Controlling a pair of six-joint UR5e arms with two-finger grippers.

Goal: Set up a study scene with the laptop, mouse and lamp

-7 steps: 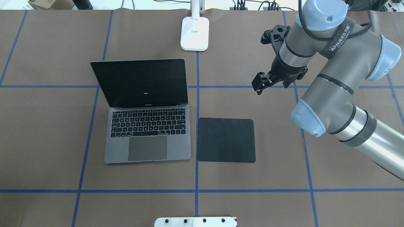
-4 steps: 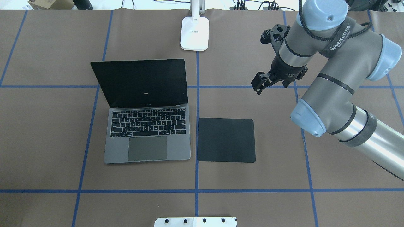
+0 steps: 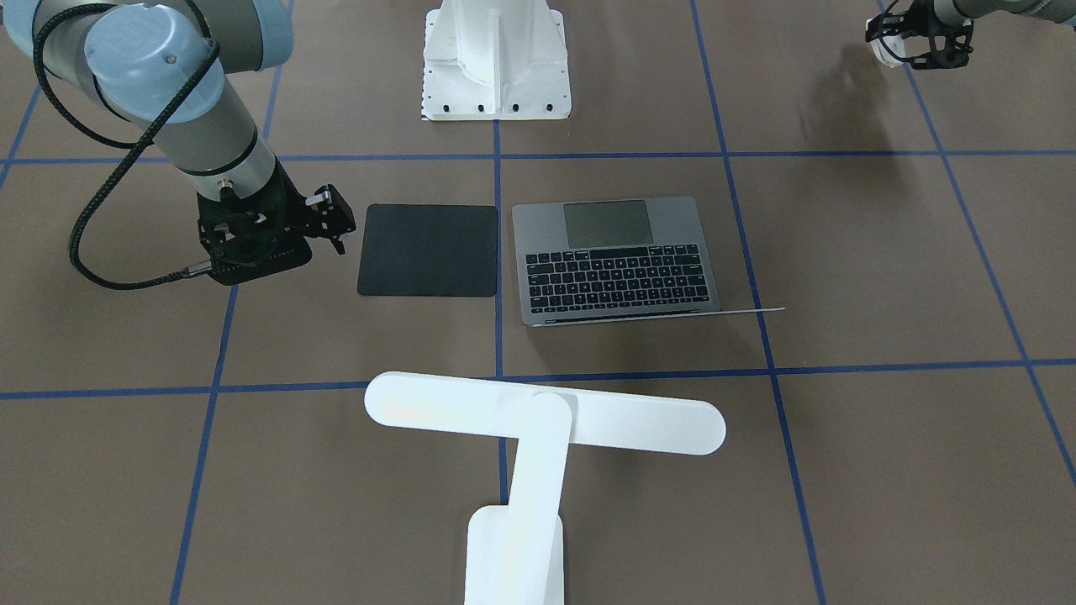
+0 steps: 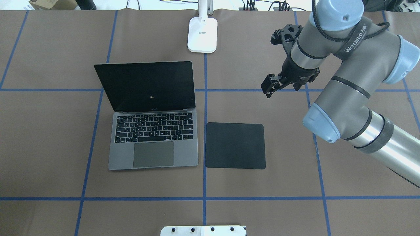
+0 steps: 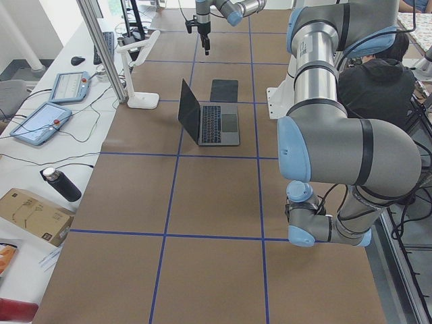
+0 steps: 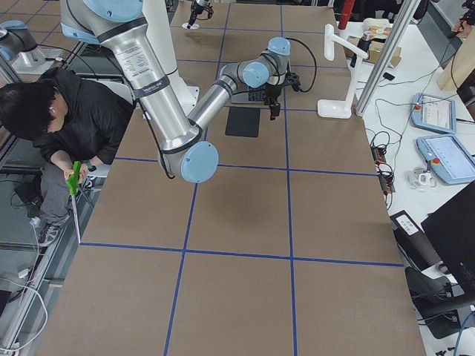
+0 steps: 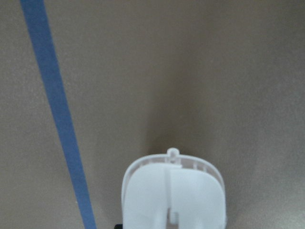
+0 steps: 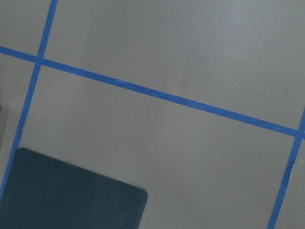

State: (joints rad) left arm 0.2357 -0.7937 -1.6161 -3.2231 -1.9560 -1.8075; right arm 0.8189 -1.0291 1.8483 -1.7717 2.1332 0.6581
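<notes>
A study scene half laid out on a table [image 4: 49, 147] covered in brown paper and marked into squares with blue tape. The laptop [image 4: 153, 144] sits open in the middle, its dark screen tilted back and its keyboard towards the robot. Just beside the laptop, on the robot's right, lies a bare black mat [image 4: 235, 146], probably left for the mouse. The lamp [image 3: 538, 420] stands behind the laptop's screen, its bar head reaching over towards the laptop.

The mouse [image 7: 174, 191] is off the table, gripped in the left hand [image 3: 904, 42], well to the laptop's left. The right hand [image 4: 270, 87] hovers to the laptop's right, past the mat. It seems to carry nothing, and it is wide open.

Beyond the table, side benches hold tablets, cables, a bottle and a box. A person in black sits beside the robot.
</notes>
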